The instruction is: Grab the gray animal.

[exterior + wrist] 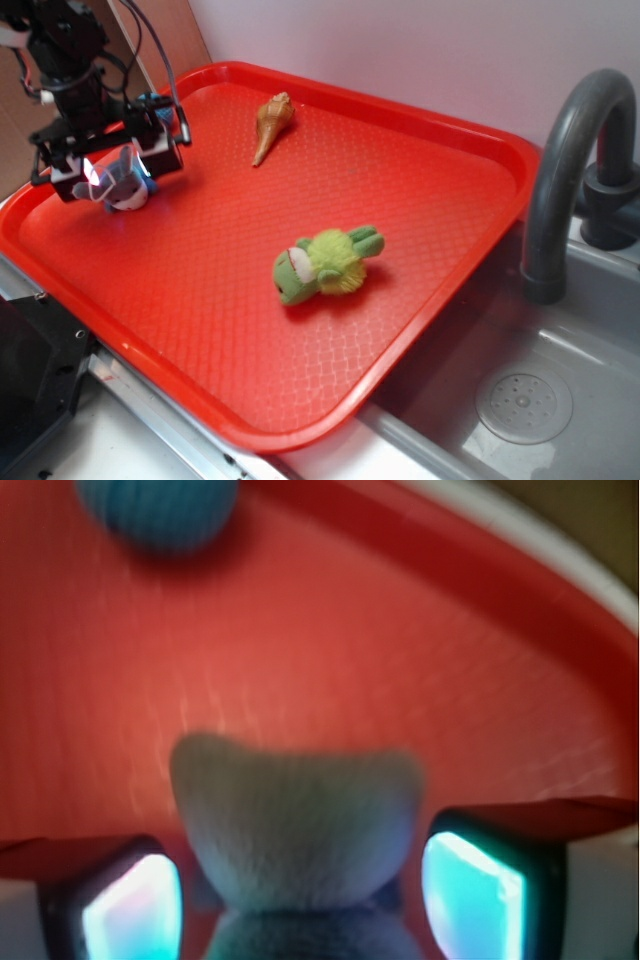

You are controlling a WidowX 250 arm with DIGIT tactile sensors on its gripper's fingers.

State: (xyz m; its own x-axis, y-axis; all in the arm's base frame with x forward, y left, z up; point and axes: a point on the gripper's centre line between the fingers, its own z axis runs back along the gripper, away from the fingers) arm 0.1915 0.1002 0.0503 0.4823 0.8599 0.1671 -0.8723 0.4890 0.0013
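The gripper [112, 172] stands apart around the gray animal [124, 186]; it should close gently, centered on the body.

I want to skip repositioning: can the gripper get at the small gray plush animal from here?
Probably yes: the gripper already straddles the small gray plush animal, one finger pad on either side, nothing between them. The blue knitted ball sits clear behind.
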